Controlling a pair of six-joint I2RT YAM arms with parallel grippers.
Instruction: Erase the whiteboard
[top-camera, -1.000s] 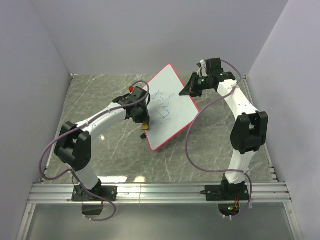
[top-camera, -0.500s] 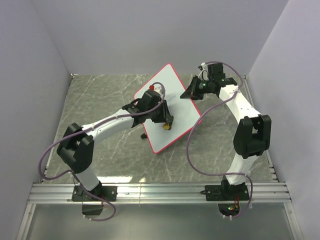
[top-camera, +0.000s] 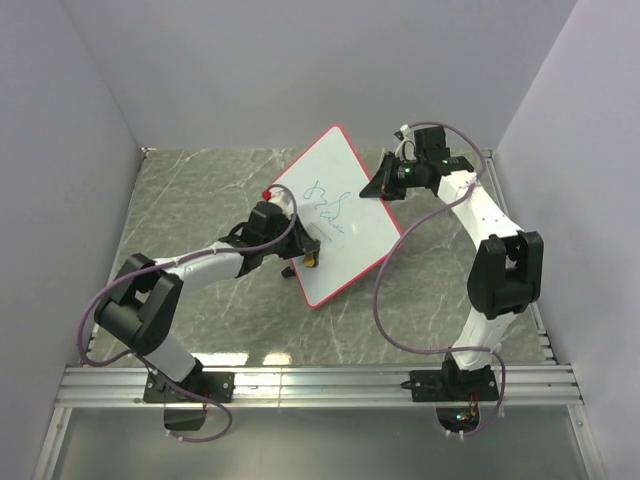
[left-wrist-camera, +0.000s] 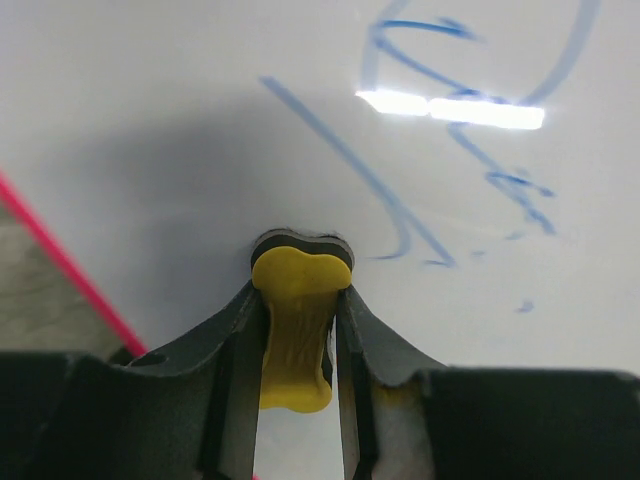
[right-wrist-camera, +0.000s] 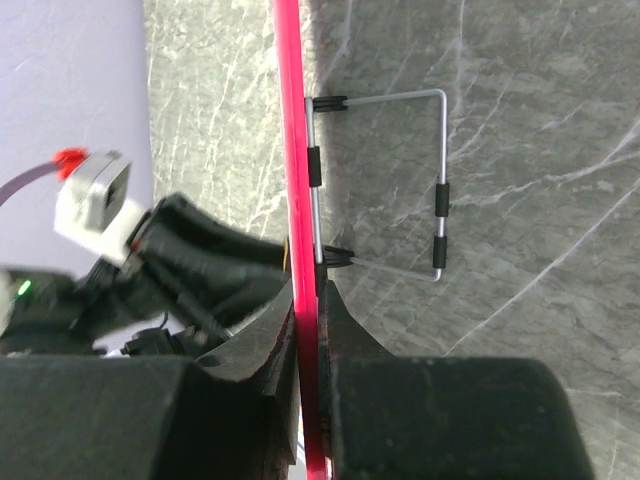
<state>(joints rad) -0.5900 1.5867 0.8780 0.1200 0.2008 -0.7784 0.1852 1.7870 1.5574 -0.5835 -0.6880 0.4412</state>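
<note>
The whiteboard (top-camera: 345, 190) is a white board with a red-pink rim, propped tilted on the table, with blue scribbles (top-camera: 328, 208) on its face. My left gripper (top-camera: 306, 256) is shut on a small yellow eraser (left-wrist-camera: 296, 320) and presses it on the board's lower left part, just below the scribbles (left-wrist-camera: 400, 215). My right gripper (top-camera: 384, 186) is shut on the board's right edge (right-wrist-camera: 305, 300), holding it edge-on in the right wrist view.
A wire stand (right-wrist-camera: 430, 190) is fixed to the back of the board. The marble table top (top-camera: 200, 200) lies inside grey walls. Metal rails (top-camera: 320, 382) run along the near edge. Purple cables hang from both arms.
My left gripper with the eraser swept right across the board, then came back down and left to its lower left part. Some scribbles are gone. My right gripper kept hold of the board's edge.
</note>
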